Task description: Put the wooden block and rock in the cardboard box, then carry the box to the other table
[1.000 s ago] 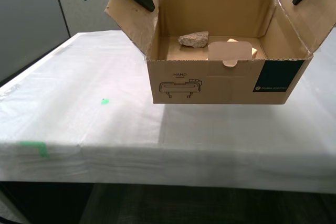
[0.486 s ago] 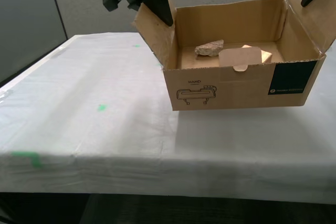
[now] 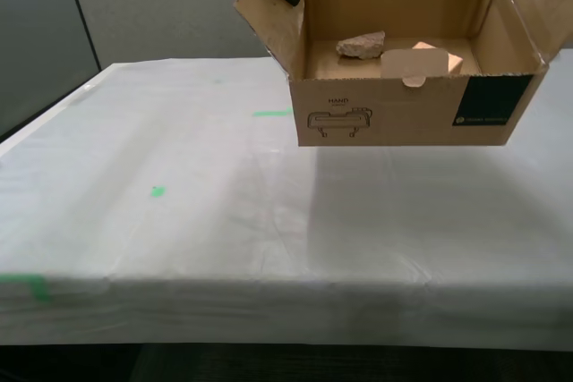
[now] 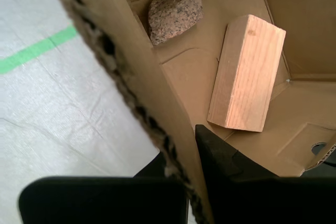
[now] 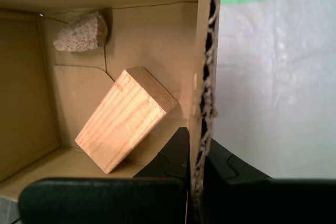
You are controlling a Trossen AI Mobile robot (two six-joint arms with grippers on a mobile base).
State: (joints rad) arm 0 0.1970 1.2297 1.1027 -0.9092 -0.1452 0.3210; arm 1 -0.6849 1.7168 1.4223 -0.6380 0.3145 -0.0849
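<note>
your first gripper (image 5: 197, 174) and second gripper (image 4: 181, 169) each pinch a side flap of the box (image 3: 394, 123), held above the table (image 3: 179, 203) at its 1 o'clock. block (image 4: 247, 74) and rock (image 4: 175, 11) ride inside. lower both grippers evenly, keeping the box level.

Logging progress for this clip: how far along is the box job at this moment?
Loading looks done: the rock and the wooden block both lie inside the cardboard box. In hand: my first gripper and my second gripper each clamp a side wall, and the box hangs above the cloth-covered table, casting a shadow. Left: set it down and release.
</note>
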